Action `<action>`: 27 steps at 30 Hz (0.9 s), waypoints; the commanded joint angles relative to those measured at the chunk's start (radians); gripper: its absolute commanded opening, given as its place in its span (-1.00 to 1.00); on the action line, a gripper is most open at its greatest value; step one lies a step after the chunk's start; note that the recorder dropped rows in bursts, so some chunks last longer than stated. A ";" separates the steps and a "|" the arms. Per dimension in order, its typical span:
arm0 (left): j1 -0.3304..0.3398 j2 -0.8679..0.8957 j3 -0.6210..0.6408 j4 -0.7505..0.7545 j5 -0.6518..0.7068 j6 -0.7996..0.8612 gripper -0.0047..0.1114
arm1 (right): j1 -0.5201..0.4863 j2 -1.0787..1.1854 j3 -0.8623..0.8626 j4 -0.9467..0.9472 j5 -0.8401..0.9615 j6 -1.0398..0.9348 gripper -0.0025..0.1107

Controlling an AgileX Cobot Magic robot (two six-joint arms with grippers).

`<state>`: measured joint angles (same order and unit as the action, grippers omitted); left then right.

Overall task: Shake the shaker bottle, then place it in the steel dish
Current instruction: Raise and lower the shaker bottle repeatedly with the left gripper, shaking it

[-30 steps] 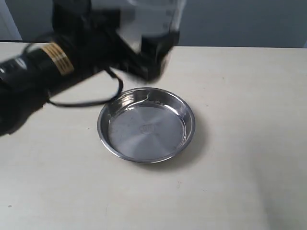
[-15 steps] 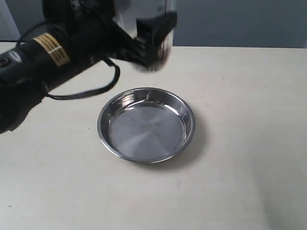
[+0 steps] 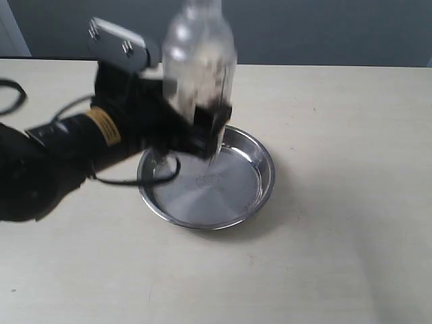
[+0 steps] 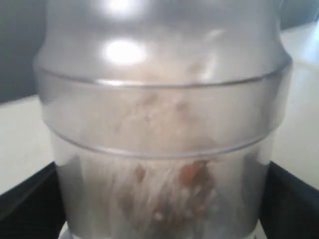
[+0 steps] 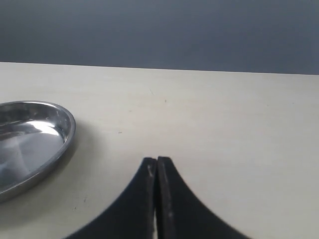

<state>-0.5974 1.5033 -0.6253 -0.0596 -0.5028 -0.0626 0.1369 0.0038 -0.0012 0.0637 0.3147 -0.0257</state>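
The clear shaker bottle stands upright and motion-blurred above the far left rim of the steel dish. My left gripper is shut on its lower body. In the left wrist view the shaker bottle fills the frame, with brown granules blurred inside and a black finger at each side. Its base hangs well above the dish. My right gripper is shut on nothing, well above the table beside the steel dish. It does not show in the exterior view.
The pale table spreads around the dish, with a dark wall behind its far edge. The left arm and its black cable lie over the table left of the dish.
The left gripper has come down and toward the dish with the bottle. The bottle, earlier cut off by the frame's top, still is, but now shows more of its body.
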 commanded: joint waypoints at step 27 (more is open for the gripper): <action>0.000 0.097 0.041 -0.055 -0.164 0.008 -0.91 | 0.004 -0.004 0.001 0.000 -0.009 0.000 -0.97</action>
<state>-0.6078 1.4319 -0.6860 -0.0161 -0.7477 -0.0344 0.1369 0.0038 -0.0012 0.0637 0.3147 -0.0257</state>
